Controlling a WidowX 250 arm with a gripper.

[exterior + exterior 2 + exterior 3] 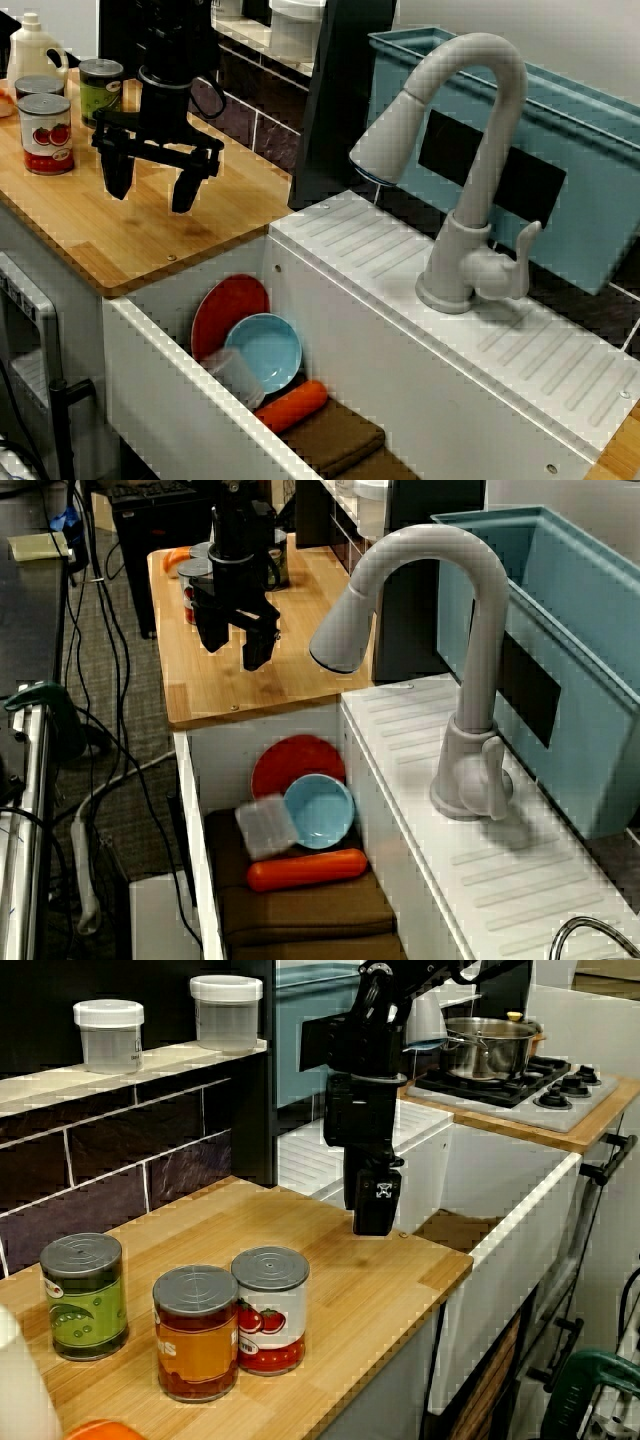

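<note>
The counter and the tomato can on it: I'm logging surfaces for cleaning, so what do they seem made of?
The counter looks like wood, perhaps bamboo, with a smooth satin finish: pale jointed strips show. The tomato can is likely metal: dull grey ringed lid, with a printed label, probably paper.

Three tin cans stand upright in a close group on the wooden desk [330, 1260], each shut with a grey ribbed lid. The tomato can [270, 1310] has a white label printed with red tomatoes. It is the one nearest the pincer [375, 1210], yet well apart from it. Right beside it, touching or nearly so, stands the orange can [196, 1332], whose label is orange-red with a pale band. The green can [84, 1297] stands a little apart from these two, closer to the tiled wall [110, 1175], and has a green label. In the view over the sink, the tomato can is at the front and the green can behind it.
</note>
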